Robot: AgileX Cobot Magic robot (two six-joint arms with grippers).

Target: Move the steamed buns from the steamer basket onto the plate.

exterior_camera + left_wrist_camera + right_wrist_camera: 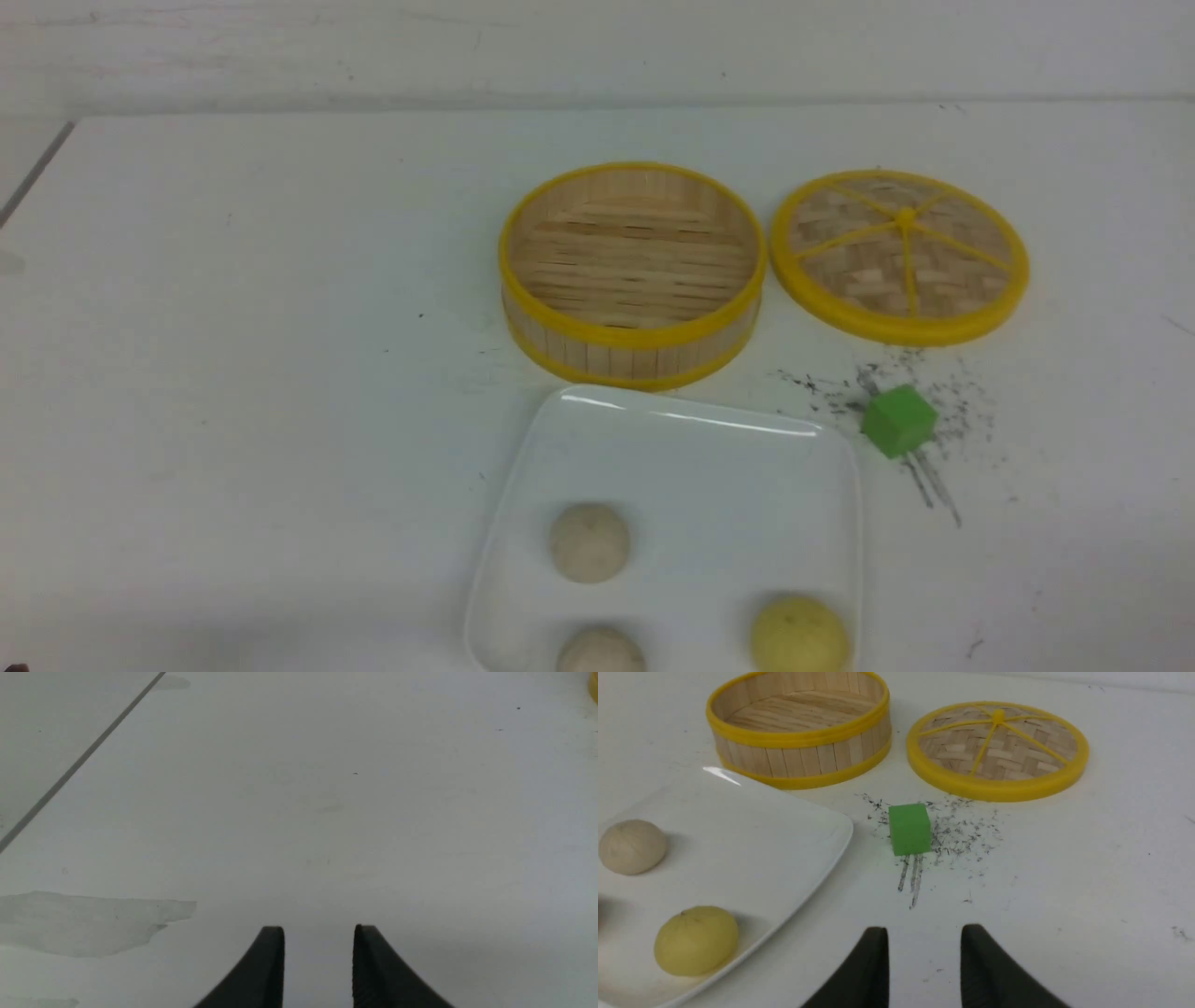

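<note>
- Right gripper: jaws apart, nothing between them, over bare table just off the plate's corner. I see it only in the right wrist view.
- Left gripper: jaws apart too, holding nothing, over bare table well to the left, away from everything. Out of the front view.
- Plate: nearest me, centre front. Three buns on it.
- Beige bun sits mid-plate, left side.
- Second beige bun is at the near edge, cut off by the frame.
- Yellow bun is at the near right corner, close to the rim but inside it.
- Green cube: just right of the plate's far corner, among dark scuff marks. Not a task item, I leave it alone.
- Basket: just behind the plate, near its far rim, whether touching I cannot tell. Slat floor shows bare in both views, no buns in it.
- Lid: flat on the table right of the basket, close beside it.
- My read: transfer looks done, all visible buns are on the plate.
- Doing the step well: I check the basket floor once more from the right wrist view, since the near wall hides a thin strip of it.
- If it is clear, I pull both arms back high and straight, keeping the right one off the plate rim and the yellow bun so nothing rolls.
</note>
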